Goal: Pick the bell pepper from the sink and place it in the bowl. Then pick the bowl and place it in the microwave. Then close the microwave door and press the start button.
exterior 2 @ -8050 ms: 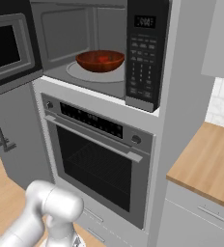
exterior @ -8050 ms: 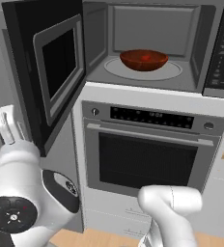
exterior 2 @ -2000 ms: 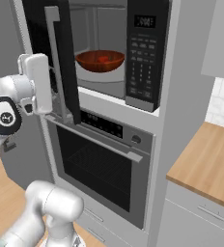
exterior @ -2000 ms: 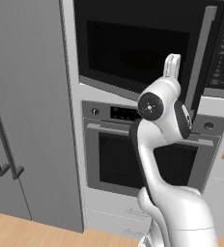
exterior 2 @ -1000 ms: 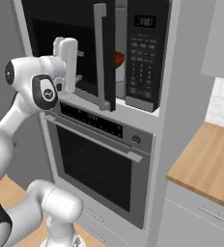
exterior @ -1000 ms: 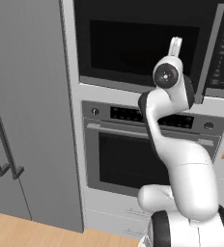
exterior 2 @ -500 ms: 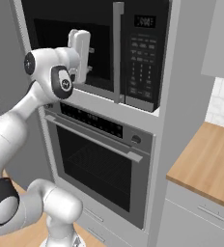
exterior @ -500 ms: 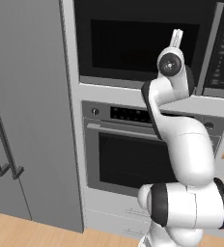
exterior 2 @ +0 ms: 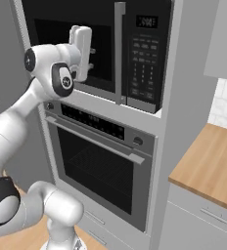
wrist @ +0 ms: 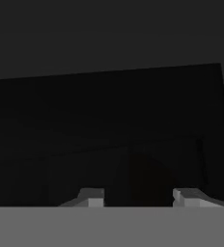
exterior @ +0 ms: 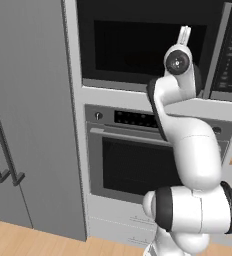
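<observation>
While the left base view shows the microwave door (exterior: 138, 45) fully shut, the right shows the gripper (exterior 2: 89, 59) against its glass, and the hand view shows its tips partly spread, holding nothing; back away and go to the start button.

Glossy black glass on the microwave door (exterior: 138, 47), matt grey frame around it. The oven (exterior 2: 98, 166) at six o'clock shows brushed steel. Smooth light wood on the counter (exterior 2: 208, 166), the arm gleaming white plastic.
</observation>
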